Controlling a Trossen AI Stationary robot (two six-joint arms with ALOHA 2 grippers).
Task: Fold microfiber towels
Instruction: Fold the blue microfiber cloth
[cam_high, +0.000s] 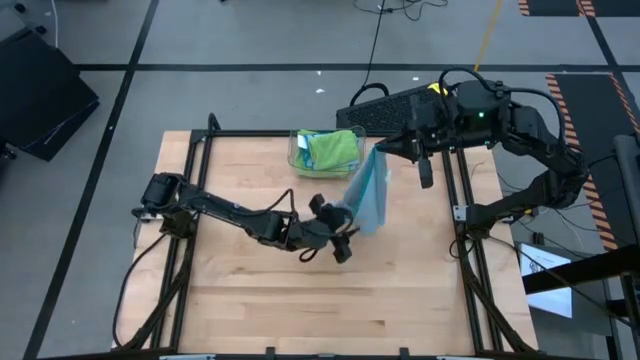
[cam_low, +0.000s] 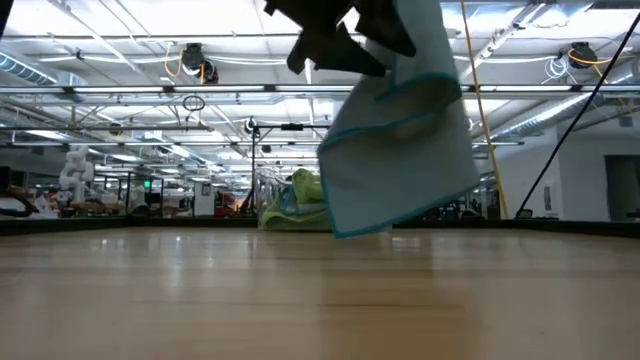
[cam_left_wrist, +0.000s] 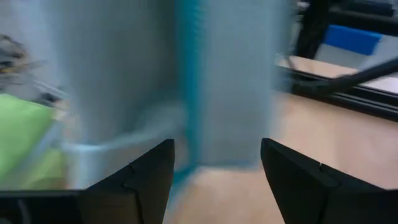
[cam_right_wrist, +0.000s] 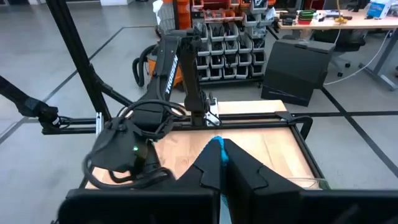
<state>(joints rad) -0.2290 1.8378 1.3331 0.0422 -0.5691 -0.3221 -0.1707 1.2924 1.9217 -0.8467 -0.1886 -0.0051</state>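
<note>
You see one towel (cam_high: 370, 195) hanging above the table (cam_high: 250, 300), its upper corner pinched in the right gripper (cam_high: 383, 150). The left gripper (cam_high: 340, 222) sits just beside its lower edge, fingers apart. Behind it, the bin (cam_high: 297, 158) holds more towels (cam_high: 332, 148).

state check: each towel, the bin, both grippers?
light blue towel: off the table, hanging from the right gripper
right gripper: shut on the towel's edge
left gripper: open, at the hanging towel
lime green towel: bunched in the bin
clear plastic bin: upright on the table, holding towels
</note>
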